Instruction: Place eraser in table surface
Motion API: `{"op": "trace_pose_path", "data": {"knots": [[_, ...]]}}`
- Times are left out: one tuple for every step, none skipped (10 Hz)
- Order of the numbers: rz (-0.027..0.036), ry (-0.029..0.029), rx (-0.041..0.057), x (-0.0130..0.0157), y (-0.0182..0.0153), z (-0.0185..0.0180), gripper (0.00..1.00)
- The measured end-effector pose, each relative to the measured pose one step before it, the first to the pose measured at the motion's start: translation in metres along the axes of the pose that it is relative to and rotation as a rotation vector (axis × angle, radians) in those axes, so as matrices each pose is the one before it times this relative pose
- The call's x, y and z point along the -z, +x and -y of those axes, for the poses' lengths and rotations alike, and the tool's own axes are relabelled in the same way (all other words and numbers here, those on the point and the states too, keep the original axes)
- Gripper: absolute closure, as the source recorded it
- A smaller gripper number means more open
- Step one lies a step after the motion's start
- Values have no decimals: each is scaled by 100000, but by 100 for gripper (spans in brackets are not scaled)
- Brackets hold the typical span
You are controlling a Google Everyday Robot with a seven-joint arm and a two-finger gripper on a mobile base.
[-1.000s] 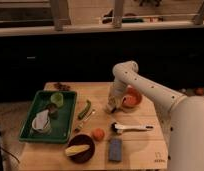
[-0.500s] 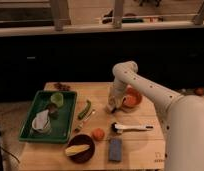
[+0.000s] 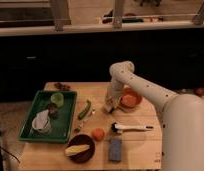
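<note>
My gripper [image 3: 109,107] hangs low over the pale wooden table surface [image 3: 140,142], just left of the orange bowl [image 3: 131,98]. A small tan block, the eraser [image 3: 108,109], shows at the gripper's tip, held just above or touching the tabletop; I cannot tell which. The white arm reaches in from the right and bends down over the bowl's left edge.
A green tray [image 3: 30,131] with a cup and a green fruit lies at the left. A green vegetable [image 3: 85,109] and a spoon [image 3: 84,122] lie beside it. A white-handled brush [image 3: 131,128], an orange fruit [image 3: 98,134], a dark bowl [image 3: 80,148] and a blue-grey sponge [image 3: 115,149] lie at the front.
</note>
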Motion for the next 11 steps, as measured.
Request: {"op": "trace_pose_path", "data": {"knots": [[794,-64,1823,-143,-244,45,100],[868,231,2250,-176,-419,374,100],[764,11,1508,-133,-251,48,100],[881,65,1282,-118,-218,-95,100],[875,139,1354,-136,-279,-38,100],[832,-56,1188,-152,-296,23,100],[1002,22,1433,-188,-327,-24,100],[1083,-113,1561,-178,-487,-159,100],[960,-372,1455,-176,-190,-38,100],[881,-145,1856,-227,-338,405,100],[1136,-396,2092,-253,-391,337,100]]}}
